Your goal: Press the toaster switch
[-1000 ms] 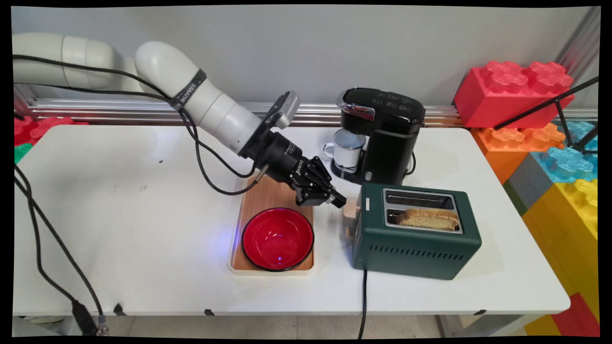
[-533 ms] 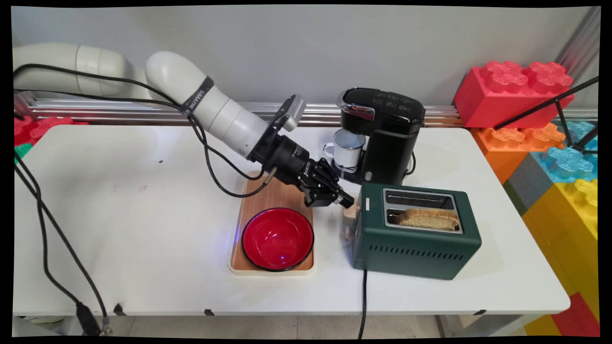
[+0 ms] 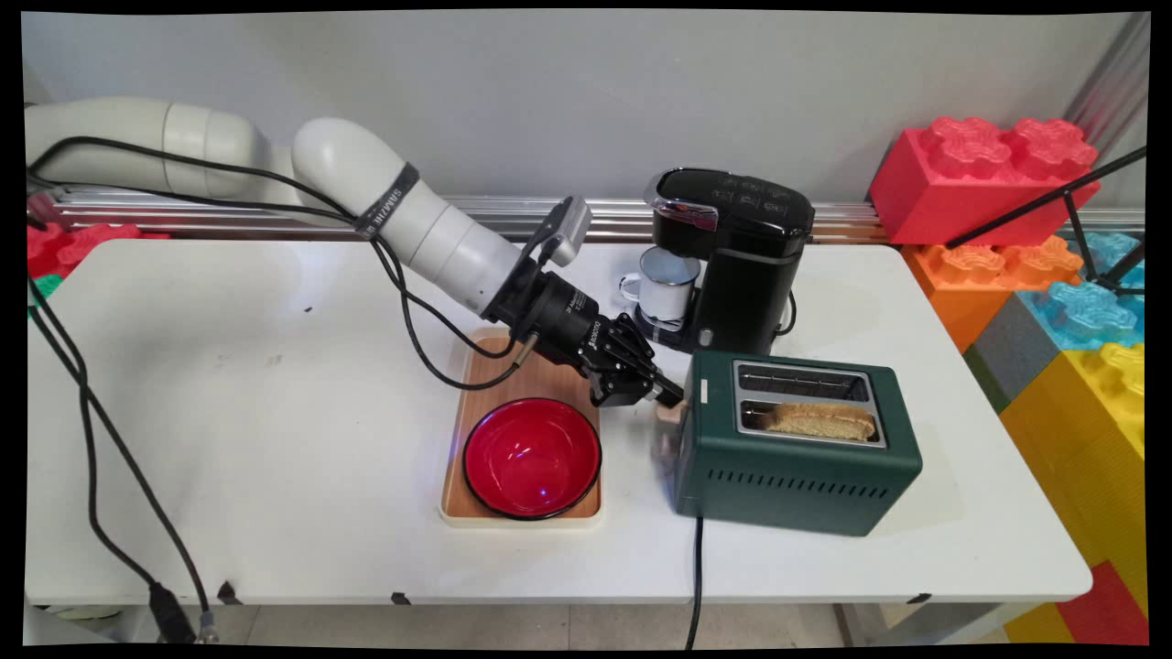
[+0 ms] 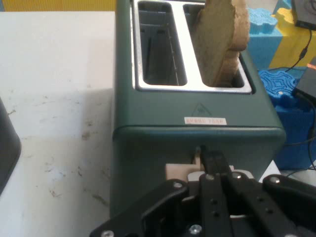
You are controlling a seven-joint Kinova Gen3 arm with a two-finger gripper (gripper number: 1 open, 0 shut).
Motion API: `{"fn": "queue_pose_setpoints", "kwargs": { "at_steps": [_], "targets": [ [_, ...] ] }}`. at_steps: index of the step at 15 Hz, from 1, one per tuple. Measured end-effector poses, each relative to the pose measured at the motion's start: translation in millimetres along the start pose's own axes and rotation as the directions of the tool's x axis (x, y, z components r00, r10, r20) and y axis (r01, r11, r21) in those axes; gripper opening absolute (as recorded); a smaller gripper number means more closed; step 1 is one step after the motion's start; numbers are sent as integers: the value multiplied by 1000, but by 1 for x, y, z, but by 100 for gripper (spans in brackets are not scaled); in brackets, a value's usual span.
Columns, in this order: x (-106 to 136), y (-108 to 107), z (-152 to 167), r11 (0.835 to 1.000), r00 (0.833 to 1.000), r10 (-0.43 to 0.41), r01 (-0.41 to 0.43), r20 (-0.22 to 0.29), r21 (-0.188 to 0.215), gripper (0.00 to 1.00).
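Note:
A dark green two-slot toaster (image 3: 797, 462) (image 4: 197, 106) stands right of centre on the white table. One slice of bread (image 3: 819, 419) (image 4: 219, 39) sticks up from its near slot; the other slot is empty. My gripper (image 3: 671, 397) (image 4: 210, 159) is shut, its fingertips pressed together. They rest on top of the beige lever (image 3: 668, 416) (image 4: 177, 173) at the toaster's left end, against the end wall. Nothing is held between the fingers.
A wooden tray (image 3: 513, 375) with a red bowl (image 3: 531, 458) lies just left of the gripper. A black coffee machine (image 3: 732, 256) with a white mug (image 3: 667, 286) stands behind the toaster. The toaster's cord (image 3: 696, 577) runs off the front edge. Large toy bricks (image 3: 984, 174) are stacked at the right.
The gripper has moved slightly right and down at the toaster's lever. The lever and the bread sit a little lower than before.

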Motion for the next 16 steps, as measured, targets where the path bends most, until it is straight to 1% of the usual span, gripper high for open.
{"fn": "queue_pose_setpoints", "kwargs": {
  "at_steps": [9,16],
  "targets": [
    [-17,-5,15,1000,1000,9,-9,17,18,0],
    [-26,-7,24,1000,1000,14,-15,27,18,0]
  ]
}}
